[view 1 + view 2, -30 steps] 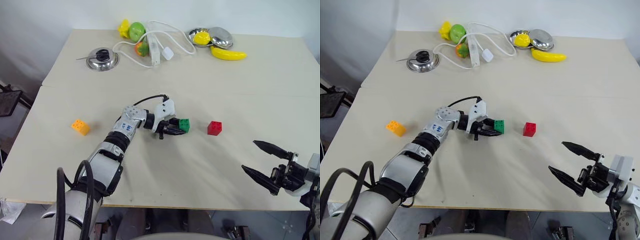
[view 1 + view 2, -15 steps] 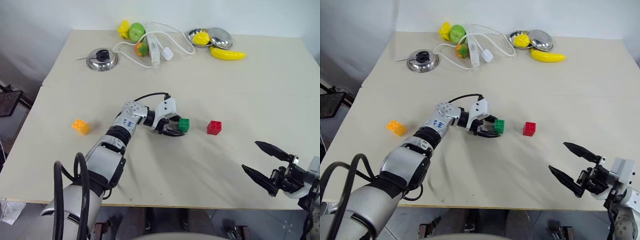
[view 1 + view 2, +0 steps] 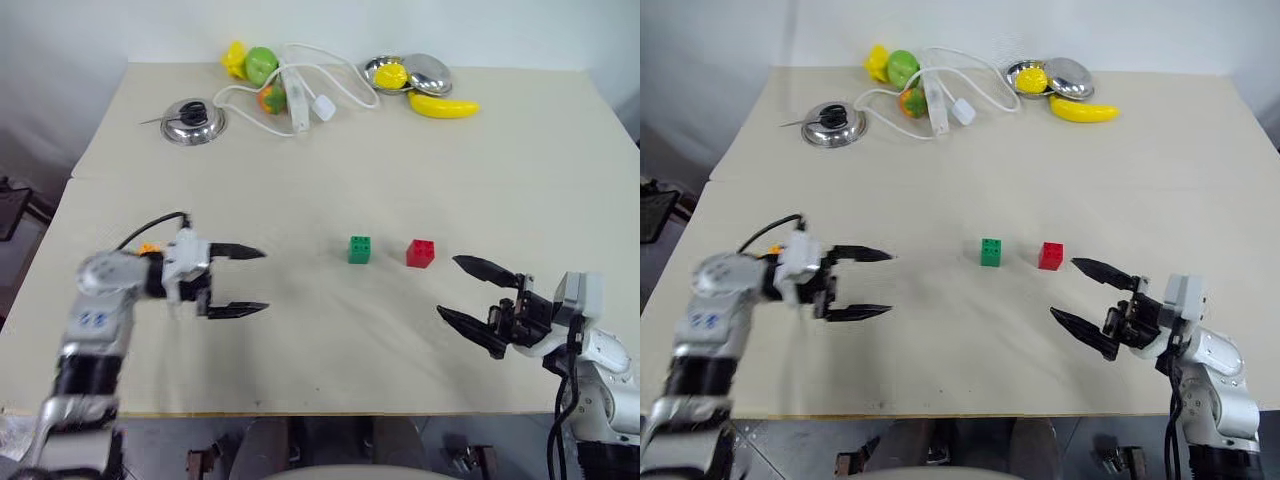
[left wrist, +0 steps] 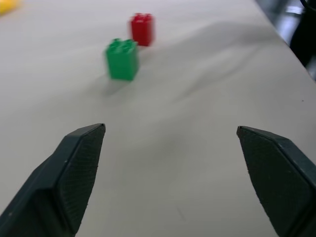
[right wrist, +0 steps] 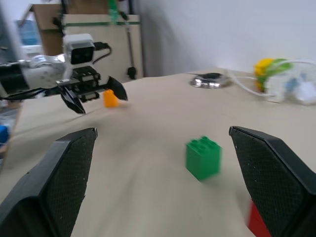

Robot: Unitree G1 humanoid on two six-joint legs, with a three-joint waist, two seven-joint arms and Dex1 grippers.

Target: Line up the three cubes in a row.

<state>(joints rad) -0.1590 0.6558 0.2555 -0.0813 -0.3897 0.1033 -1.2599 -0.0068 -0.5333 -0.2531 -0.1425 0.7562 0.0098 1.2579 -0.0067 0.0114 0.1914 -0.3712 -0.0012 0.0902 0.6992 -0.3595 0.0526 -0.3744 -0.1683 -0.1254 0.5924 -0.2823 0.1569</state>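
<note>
Left hand [image 3: 236,280], fingers now spread wide, has let go of the green cube [image 3: 359,249] beside the red cube [image 3: 421,253] and pulled back toward the orange cube [image 5: 110,98], the last one unaligned; right hand [image 3: 478,300] hovers open.

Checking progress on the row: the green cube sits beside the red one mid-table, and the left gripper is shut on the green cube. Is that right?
Not quite. The green cube does sit beside the red cube mid-table, but the left gripper is open and holds nothing; it is well apart from the green cube. The left eye view shows this.
</note>
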